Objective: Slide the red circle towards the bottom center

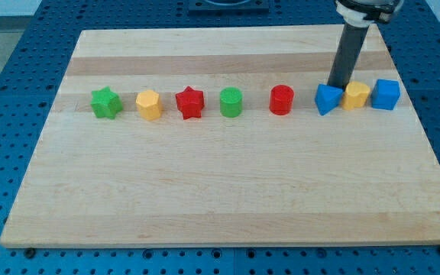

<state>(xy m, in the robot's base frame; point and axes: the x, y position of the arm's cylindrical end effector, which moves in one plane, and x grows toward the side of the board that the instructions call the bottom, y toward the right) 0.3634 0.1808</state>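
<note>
The red circle stands in a row of blocks across the upper part of the wooden board. My tip is at the view's right, just above and between the blue triangle and the yellow block, touching or nearly touching them. The tip is to the right of the red circle, with the blue triangle between them.
From the view's left the row holds a green star, a yellow hexagon, a red star and a green circle. A blue cube ends the row at the right. Blue perforated table surrounds the board.
</note>
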